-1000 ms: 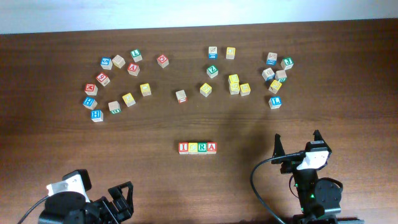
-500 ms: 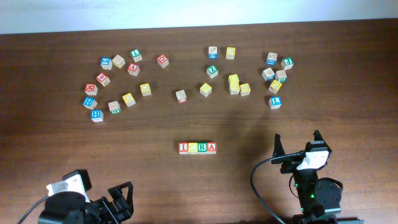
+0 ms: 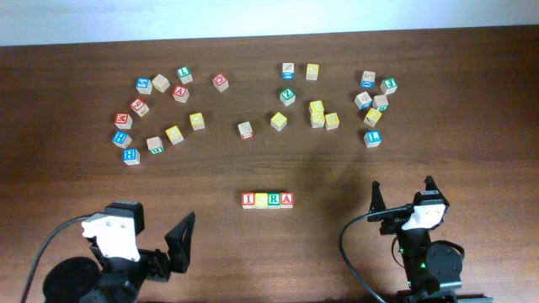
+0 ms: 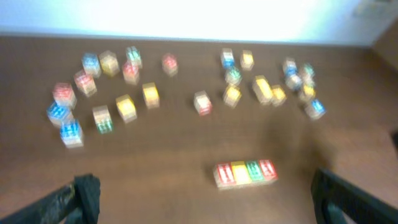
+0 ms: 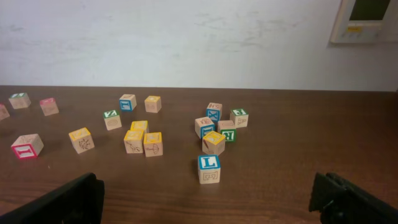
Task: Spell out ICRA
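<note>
A row of four letter blocks (image 3: 268, 199) lies at the table's middle front: red, yellow, green, red. It also shows, blurred, in the left wrist view (image 4: 245, 172). Loose letter blocks lie in a left group (image 3: 156, 108) and a right group (image 3: 337, 99) at the back. My left gripper (image 3: 160, 252) is open and empty at the front left, raised above the table. My right gripper (image 3: 404, 198) is open and empty at the front right. A blue L block (image 5: 209, 168) stands ahead of the right fingers.
The brown wooden table (image 3: 472, 151) ends at a white wall (image 5: 186, 37) at the back. A black cable (image 3: 349, 252) loops beside the right arm's base. A single block (image 3: 245, 130) lies between the two loose groups.
My left arm has risen and swung forward from the front-left corner, and its wrist view is blurred by motion. The right arm and all blocks have not moved.
</note>
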Controlling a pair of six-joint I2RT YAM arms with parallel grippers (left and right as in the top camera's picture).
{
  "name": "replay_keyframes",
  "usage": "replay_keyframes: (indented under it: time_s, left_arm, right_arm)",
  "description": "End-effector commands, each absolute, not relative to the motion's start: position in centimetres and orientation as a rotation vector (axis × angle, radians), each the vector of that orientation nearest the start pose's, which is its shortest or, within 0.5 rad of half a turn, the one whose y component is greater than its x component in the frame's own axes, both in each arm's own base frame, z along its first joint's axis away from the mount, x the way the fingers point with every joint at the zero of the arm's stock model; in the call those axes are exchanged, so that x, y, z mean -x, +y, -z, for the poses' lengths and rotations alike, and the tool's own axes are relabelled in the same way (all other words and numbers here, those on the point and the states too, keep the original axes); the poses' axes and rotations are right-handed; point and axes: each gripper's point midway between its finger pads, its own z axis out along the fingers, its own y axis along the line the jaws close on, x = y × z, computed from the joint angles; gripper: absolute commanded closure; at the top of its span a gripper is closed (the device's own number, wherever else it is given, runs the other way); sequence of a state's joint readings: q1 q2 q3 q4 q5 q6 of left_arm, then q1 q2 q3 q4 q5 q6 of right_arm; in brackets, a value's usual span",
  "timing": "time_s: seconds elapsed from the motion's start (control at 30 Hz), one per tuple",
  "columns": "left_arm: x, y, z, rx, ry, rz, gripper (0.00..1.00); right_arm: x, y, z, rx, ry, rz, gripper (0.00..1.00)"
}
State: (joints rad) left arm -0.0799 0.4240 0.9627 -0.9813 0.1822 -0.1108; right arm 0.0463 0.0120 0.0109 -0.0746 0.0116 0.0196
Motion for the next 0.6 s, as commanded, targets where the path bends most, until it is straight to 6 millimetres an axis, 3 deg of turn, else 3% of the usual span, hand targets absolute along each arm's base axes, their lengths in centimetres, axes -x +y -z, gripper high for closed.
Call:
replay_keyframes:
  time_s: [0.0, 0.33, 0.47, 0.57]
  left_arm:
    - [-18.4, -4.1, -28.5, -0.16, 1.922, 0.229, 0.01]
    - [-21.8, -3.2, -27.2, -0.222, 1.537, 0.095, 0.01]
    - [-21.9, -3.8, -26.9, -0.318, 1.413, 0.046, 0.01]
    - [-22.5, -3.6, -24.5, -0.321, 1.432, 0.037, 0.01]
  right_arm:
    - [-24.6, 0.5, -15.5, -0.009, 1.65, -0.024, 0.02]
    - [-24.6, 0.5, -15.5, -0.009, 1.65, -0.024, 0.02]
    - [-24.6, 0.5, -15.5, -0.009, 1.65, -0.024, 0.02]
    - [-24.6, 0.5, -15.5, -0.009, 1.65, -0.024, 0.02]
